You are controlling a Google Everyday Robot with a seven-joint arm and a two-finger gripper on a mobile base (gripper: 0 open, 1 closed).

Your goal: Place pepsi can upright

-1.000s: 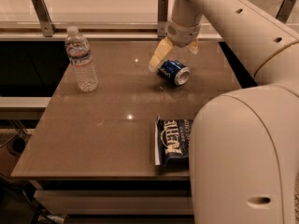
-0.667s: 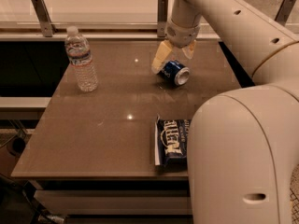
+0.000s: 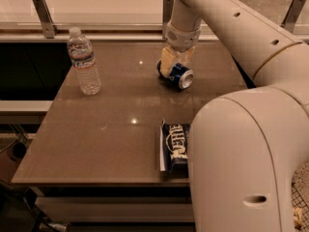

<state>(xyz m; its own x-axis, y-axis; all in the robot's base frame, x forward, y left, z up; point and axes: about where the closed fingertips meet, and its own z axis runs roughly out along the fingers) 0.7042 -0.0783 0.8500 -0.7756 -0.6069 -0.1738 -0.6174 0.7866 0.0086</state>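
The pepsi can [image 3: 179, 75], dark blue with a silver end facing front right, lies on its side at the back right of the brown table [image 3: 111, 134]. My gripper [image 3: 175, 62] comes down from above on the white arm and sits right over the can's far end, touching or nearly touching it. The can rests on the table top.
A clear water bottle [image 3: 84, 62] stands upright at the back left. A dark-blue chip bag [image 3: 175, 146] lies flat near the front right edge. My white arm body [image 3: 241, 158] fills the right foreground. A rail with posts [image 3: 43, 16] runs behind the table.
The gripper has come down slightly closer onto the can. The can has shifted slightly left; the bottle and bag have stayed in place.
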